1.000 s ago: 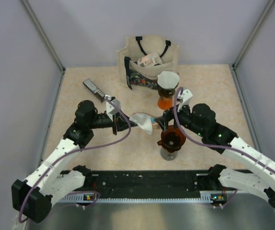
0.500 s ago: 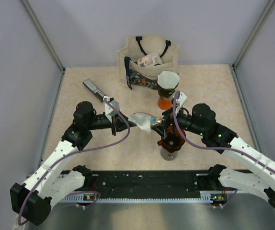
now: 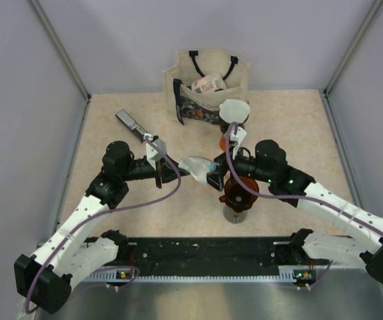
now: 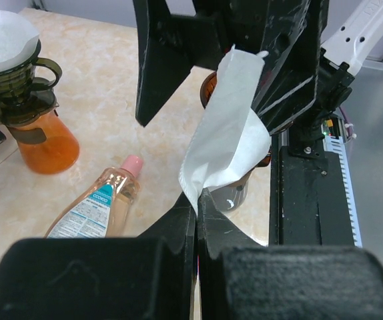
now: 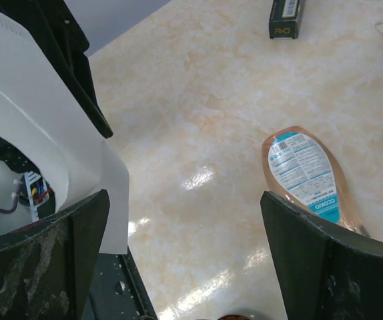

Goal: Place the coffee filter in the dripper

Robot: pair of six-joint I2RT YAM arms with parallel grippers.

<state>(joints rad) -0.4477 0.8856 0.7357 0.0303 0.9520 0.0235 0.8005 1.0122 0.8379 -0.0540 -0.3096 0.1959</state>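
In the middle of the overhead frame, the left tool (image 3: 185, 171) is clamped shut on one edge of a white paper coffee filter (image 3: 197, 165), held in the air above the bench (image 3: 105, 133). The right tool (image 3: 215, 179) faces it from the right, jaws spread wide and gripping nothing, the filter's free edge beside one finger. The empty brown dripper (image 3: 239, 191) stands just lower right of the filter.
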